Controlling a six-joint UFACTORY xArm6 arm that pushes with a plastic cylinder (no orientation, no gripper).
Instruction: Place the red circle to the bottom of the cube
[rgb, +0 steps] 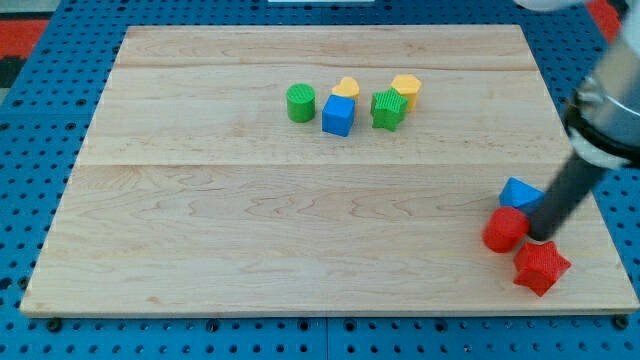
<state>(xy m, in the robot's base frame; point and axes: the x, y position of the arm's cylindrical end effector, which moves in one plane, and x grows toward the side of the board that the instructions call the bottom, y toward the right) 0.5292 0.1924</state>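
The tabletop (250, 250) lies open across its whole left half and the wide middle band, so passage there meets nothing. Near the view's top centre a tight cluster blocks the way: green cylinder (300, 103), blue cube (339, 116), yellow heart (346, 88) just behind it, green star (388, 109) and yellow hexagon (406, 89), with only narrow gaps between them. At the lower right corner, my tip (541, 237) is hemmed in by the red circle (504, 230) on its left, the blue triangle (520, 192) above and the red star (540, 266) below
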